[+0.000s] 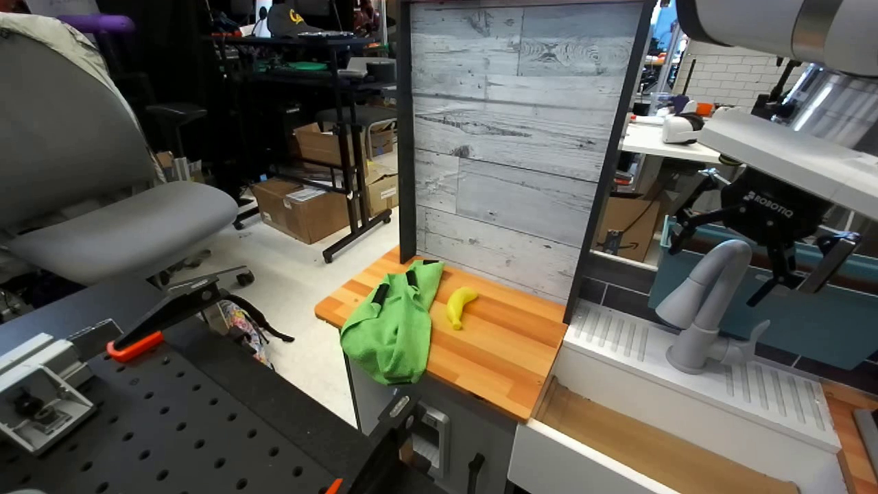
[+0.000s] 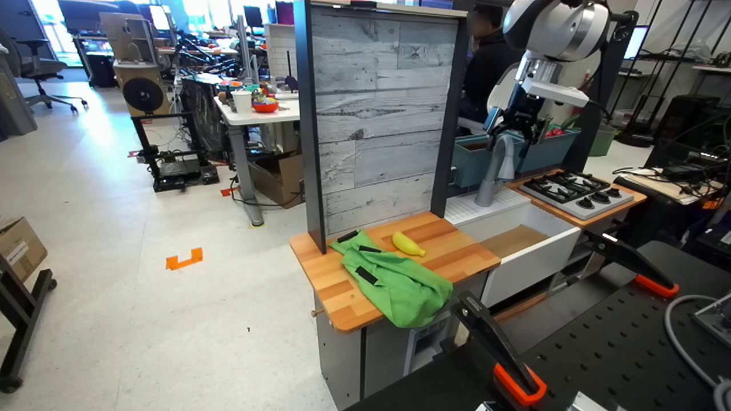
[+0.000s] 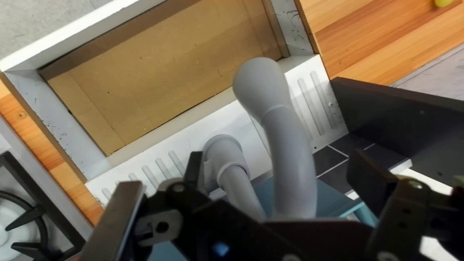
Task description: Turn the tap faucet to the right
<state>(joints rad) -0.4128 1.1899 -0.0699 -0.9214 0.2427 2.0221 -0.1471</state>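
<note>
Low in the wrist view, the end effector is spread wide, the tap faucet at centre between its fingers; lining up seems the step in hand, the next move probably a push swinging the faucet right. Beyond, upper left, lies the brown-bottomed sink; farther, upper right in an exterior view, a blue bin holds red things.

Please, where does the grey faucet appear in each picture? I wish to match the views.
In an exterior view: the faucet is at the right, mostly below mid-height.
In an exterior view: the faucet is right of centre, just above mid-height.
In the wrist view: the faucet is near the middle.
Shared landmark: the brown-bottomed white basin, beside the faucet in all three.
</note>
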